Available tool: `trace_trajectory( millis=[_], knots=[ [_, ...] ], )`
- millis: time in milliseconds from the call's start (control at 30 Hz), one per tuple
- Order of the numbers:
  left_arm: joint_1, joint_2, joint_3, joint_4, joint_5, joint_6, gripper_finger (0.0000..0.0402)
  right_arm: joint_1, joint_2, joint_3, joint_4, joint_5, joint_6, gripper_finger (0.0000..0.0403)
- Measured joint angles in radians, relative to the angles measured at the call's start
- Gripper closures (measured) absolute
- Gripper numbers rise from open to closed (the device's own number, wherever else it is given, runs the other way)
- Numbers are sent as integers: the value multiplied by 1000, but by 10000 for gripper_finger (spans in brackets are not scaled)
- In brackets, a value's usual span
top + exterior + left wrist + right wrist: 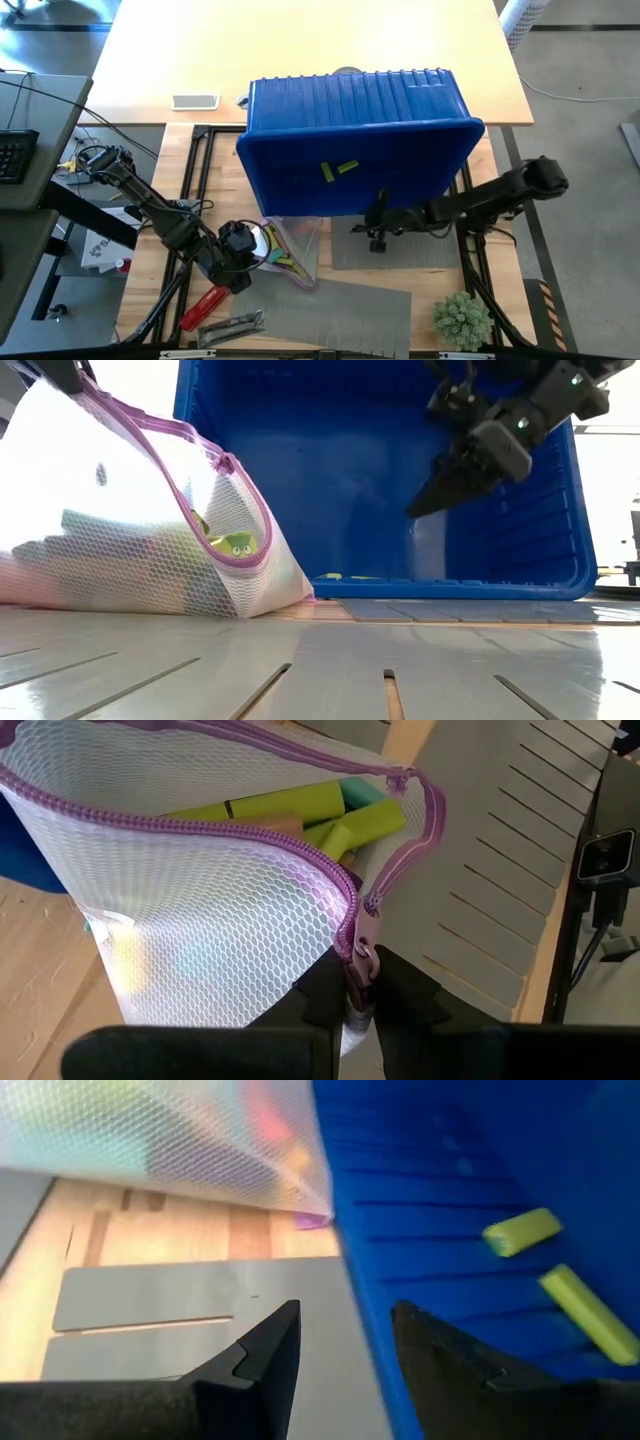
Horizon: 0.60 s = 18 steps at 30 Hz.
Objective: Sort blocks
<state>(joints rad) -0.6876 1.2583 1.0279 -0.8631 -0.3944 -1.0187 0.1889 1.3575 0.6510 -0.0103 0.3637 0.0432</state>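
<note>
Black fingers of the right gripper stand apart, holding nothing. Just ahead and to one side, two lime blocks lie in the blue bin, long ways slanting. This arm is nearer them. Farther off, the left gripper pinches the mesh bag (more blocks inside, mostly hidden by netting).

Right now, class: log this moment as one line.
left gripper: shut on mesh bag | right gripper: open, by bin | bin: two blocks
</note>
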Motion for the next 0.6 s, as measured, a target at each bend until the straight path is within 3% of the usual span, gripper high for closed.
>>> trace_trajectory(
  millis=[200,433,600],
  knots=[
    [0,0,0,0,1,0,378,-23,118,39,74,-1,-23,257],
    [0,0,0,0,1,0,378,-169,174,106,99,-29,-87,257],
    [0,1,0,0,2,0,378,-273,237,128,187,-84,-34,253]
  ],
)
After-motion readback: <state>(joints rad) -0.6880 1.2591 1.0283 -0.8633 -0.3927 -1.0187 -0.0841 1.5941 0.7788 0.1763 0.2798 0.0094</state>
